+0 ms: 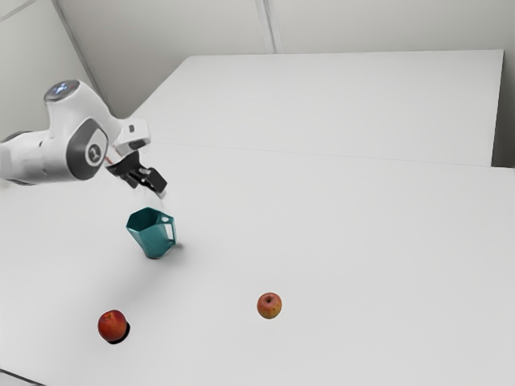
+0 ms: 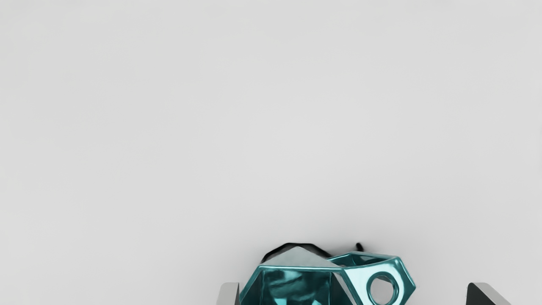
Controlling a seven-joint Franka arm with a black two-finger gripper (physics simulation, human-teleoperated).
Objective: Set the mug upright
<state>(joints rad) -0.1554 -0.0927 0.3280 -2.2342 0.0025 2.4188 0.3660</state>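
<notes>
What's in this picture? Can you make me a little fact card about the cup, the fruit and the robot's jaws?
Mug: teal
Mug's pose: looks upright, opening upward
Handle: toward the exterior view's right
Red fruit: toward the exterior view's left
Apple: red and yellow, to the exterior view's right of the red fruit
Jaws: wide apart, near the mug, not gripping it
Table: pale, plain

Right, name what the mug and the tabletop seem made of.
The mug looks like glazed ceramic or coated metal, glossy: bright highlights on its teal facets. The tabletop could be matte laminate or painted board: plain, pale, without visible grain.
</notes>
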